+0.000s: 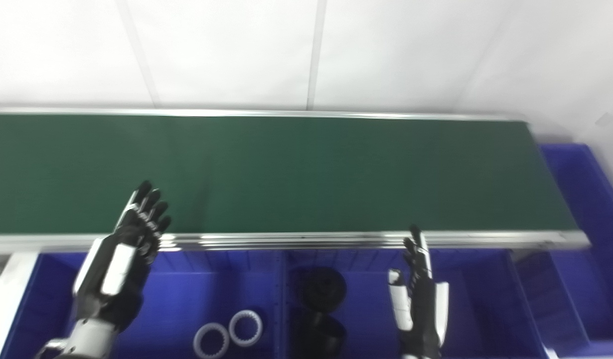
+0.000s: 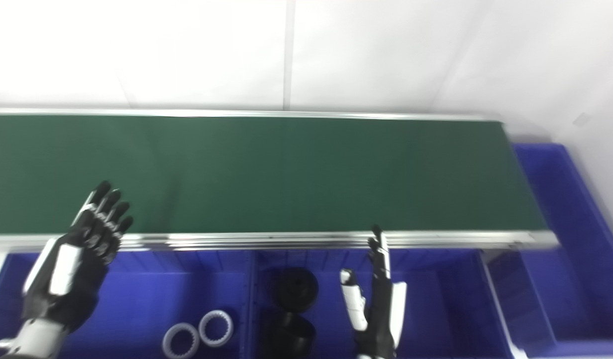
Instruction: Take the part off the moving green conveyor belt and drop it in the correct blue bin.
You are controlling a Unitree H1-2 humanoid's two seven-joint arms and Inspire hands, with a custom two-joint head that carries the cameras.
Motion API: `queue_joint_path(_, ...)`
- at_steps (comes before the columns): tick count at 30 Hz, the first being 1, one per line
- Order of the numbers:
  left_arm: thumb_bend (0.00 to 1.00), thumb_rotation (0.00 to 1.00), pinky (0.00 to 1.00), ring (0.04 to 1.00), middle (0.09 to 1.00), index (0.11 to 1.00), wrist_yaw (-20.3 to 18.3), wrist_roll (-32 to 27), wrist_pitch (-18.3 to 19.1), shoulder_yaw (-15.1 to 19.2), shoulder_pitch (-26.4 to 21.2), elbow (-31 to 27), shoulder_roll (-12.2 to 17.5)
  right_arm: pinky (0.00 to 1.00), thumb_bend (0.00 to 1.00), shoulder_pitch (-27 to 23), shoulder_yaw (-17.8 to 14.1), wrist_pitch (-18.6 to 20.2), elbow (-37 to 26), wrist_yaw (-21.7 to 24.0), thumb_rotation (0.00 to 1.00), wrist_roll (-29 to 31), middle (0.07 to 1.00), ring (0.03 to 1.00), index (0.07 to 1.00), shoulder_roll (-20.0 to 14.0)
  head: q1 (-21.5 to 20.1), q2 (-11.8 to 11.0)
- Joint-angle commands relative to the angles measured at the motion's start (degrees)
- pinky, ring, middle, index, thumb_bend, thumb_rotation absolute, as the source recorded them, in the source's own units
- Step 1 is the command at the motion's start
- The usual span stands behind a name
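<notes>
Hands (image 1: 132,244) (image 1: 418,294) both empty, fingers spread (blurry, seemingly) beside bare belt (image 1: 286,174).

this looks like a factory sorting station or an industrial test cell. a long green conveyor belt (image 1: 286,174) with bright metal side rails runs across in front of plain white wall panels (image 1: 227,50). blue plastic bins (image 1: 212,289) sit in a row just below its near rail, holding white toothed rings (image 1: 229,334) and black round parts (image 1: 324,289), with another blue bin (image 1: 585,199) at the belt's right end.
</notes>
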Motion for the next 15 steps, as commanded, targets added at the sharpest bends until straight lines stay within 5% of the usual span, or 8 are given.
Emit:
queue_joint_path(1, 0.74, 0.71, 1.00, 1.000, 1.000, 1.000, -0.71, 0.57, -4.25, -0.46, -1.07, -0.86, 0.67, 0.90, 0.74, -1.32, 4.23, -0.68, -0.42, -1.15, 1.00, 0.18, 0.970, 0.942, 0.942, 8.64, 0.00, 0.06)
queue_joint_path(12, 0.79, 0.67, 1.00, 1.000, 1.000, 1.000, 1.33, 3.86, -9.46, -1.35, 1.40, -4.99, -0.05, 0.89, 0.75, -0.96, 4.44, -0.04, -1.53, 0.81, 1.00, 3.05, 0.970, 0.941, 0.948, 6.62, 4.48, 0.59)
queue_joint_path(15, 0.69, 0.70, 1.00, 1.000, 1.000, 1.000, 3.26, 6.83, -11.47, -1.99, 4.40, -7.81, -1.88, 0.89, 0.76, -0.32, 4.76, 0.21, -2.65, 2.34, 1.00, 5.41, 0.972, 0.935, 0.948, 4.83, 8.45, 0.89)
